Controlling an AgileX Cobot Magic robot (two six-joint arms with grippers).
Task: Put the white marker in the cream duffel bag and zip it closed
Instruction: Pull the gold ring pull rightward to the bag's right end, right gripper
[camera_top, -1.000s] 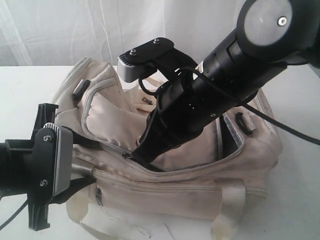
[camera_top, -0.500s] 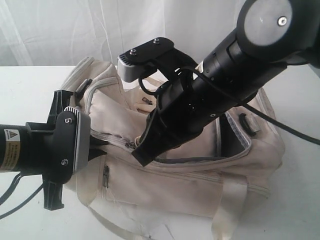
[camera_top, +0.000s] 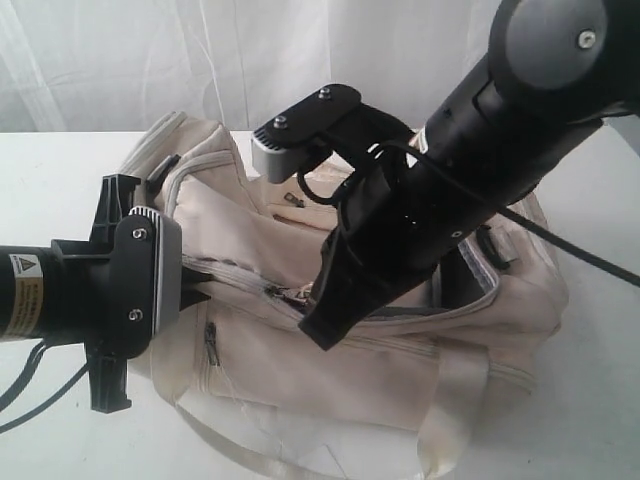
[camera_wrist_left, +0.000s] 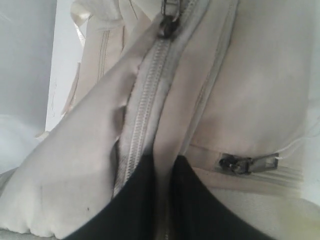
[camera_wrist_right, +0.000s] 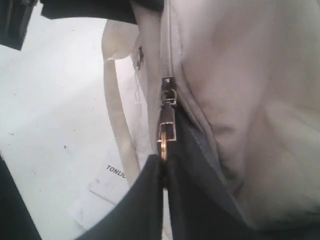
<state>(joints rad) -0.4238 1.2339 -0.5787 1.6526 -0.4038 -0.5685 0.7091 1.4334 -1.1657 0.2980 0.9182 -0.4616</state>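
Zipping step: right gripper (camera_wrist_right: 164, 165) clamped on the metal zipper pull (camera_wrist_right: 167, 127) of the soft cream fabric duffel bag (camera_top: 300, 365), left gripper (camera_wrist_left: 163, 164) nipping zip-end fabric as anchor; slim white marker unseen, presumably inside; next, draw pull along the gaping track.

Cream duffel bag (camera_top: 300, 370) sits slumped on the table (camera_top: 50, 170), dead centre, long side facing us. Top zipper (camera_wrist_left: 145, 100) is closed toward nine o'clock, its mouth gaping dark toward three. Glossy webbing handle (camera_top: 455, 390) droops at five o'clock.
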